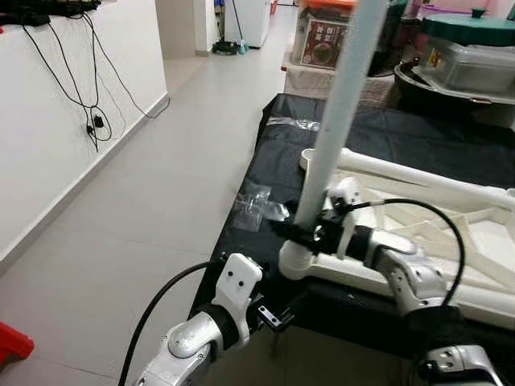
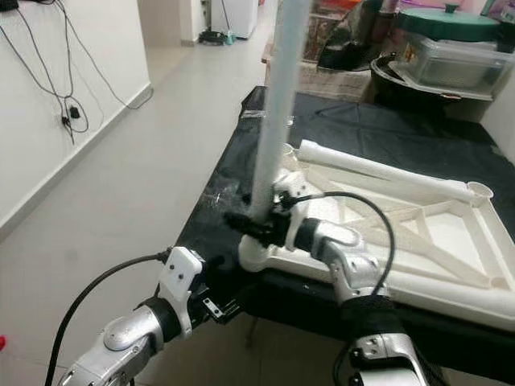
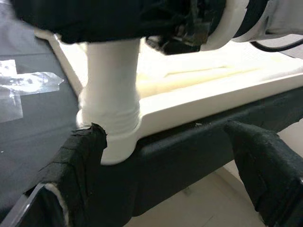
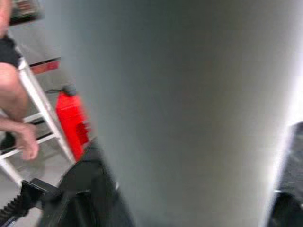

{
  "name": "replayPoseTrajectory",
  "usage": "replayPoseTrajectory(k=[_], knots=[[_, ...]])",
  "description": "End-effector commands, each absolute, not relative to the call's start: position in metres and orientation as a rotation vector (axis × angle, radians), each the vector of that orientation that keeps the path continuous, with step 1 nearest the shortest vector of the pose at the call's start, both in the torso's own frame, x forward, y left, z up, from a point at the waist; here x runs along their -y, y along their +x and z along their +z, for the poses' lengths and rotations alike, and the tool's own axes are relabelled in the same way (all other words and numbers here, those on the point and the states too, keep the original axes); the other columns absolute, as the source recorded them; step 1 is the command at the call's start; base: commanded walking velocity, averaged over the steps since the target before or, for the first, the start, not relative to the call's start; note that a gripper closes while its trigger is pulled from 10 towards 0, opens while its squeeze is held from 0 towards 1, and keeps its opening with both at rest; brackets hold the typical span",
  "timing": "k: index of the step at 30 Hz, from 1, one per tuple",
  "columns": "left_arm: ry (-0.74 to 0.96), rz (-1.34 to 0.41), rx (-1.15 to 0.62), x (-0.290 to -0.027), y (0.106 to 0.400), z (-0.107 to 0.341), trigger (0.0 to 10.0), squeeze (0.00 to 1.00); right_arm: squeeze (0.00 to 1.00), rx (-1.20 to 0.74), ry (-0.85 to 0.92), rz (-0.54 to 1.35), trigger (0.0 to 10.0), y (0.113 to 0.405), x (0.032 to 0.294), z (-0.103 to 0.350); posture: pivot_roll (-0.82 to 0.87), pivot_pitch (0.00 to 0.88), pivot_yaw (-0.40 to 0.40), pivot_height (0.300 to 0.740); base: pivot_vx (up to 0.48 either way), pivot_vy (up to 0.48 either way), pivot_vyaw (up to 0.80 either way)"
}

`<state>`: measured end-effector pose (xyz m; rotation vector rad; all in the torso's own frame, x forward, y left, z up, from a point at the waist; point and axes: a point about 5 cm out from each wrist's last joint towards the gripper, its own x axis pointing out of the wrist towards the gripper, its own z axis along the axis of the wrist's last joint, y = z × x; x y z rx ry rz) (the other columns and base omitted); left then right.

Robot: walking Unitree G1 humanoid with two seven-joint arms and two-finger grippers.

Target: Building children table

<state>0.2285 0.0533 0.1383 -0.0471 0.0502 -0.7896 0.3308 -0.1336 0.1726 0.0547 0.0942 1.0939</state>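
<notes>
A white table frame [image 1: 451,241] lies upside down on a black-covered surface. A long pale table leg [image 1: 346,88] stands upright in the frame's near-left corner socket [image 1: 294,261]. My right gripper [image 1: 310,233] is shut on the leg just above that socket; in the right wrist view the leg [image 4: 189,113] sits close between the black fingers [image 4: 85,189]. My left gripper [image 1: 278,318] hangs open at the surface's front edge. In the left wrist view its fingers [image 3: 80,165] stand wide apart in front of the socket [image 3: 113,137], touching nothing.
The black cloth [image 1: 386,129] carries scraps of clear plastic wrap [image 1: 257,205]. Boxes and lidded bins [image 1: 467,56] crowd the back. Tiled floor lies to the left, with cables on the wall [image 1: 88,96] and a red object [image 1: 12,342]. A person's legs [image 4: 14,94] are by a white stand.
</notes>
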Motion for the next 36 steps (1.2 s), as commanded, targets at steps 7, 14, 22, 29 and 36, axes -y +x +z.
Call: replayPoseTrajectory(k=[7, 14, 22, 29, 36], knots=[[-0.057, -0.799, -0.069, -0.051, 0.227, 0.134, 10.0, 0.00, 0.00, -0.040, 0.038, 0.734, 0.0, 0.353, 0.130, 0.172, 0.18, 0.024, -0.105, 0.740, 0.000, 0.000, 0.00], [-0.057, -0.804, -0.073, -0.051, 0.227, 0.133, 10.0, 0.00, 0.00, -0.034, 0.061, -0.050, 0.0, 0.356, 0.173, 0.169, 0.16, 0.021, -0.092, 0.740, 0.000, 0.000, 0.00], [-0.052, -0.809, -0.072, -0.052, 0.229, 0.133, 10.0, 0.00, 0.00, -0.040, 0.168, -0.545, 0.0, 0.319, 0.166, 0.158, 0.16, 0.026, -0.090, 0.740, 0.000, 0.000, 0.00], [-0.048, -0.804, -0.071, -0.052, 0.229, 0.132, 10.0, 0.00, 1.00, -0.008, 0.206, -0.465, 10.0, 0.324, 0.135, 0.157, 0.17, 0.026, -0.087, 0.740, 0.000, 0.000, 0.00], [-0.048, -0.798, -0.073, -0.053, 0.231, 0.131, 10.0, 0.00, 0.00, 0.120, 0.160, -0.147, 10.0, 0.331, 0.137, 0.168, 0.16, 0.026, -0.088, 0.740, 0.000, 0.000, 0.00]])
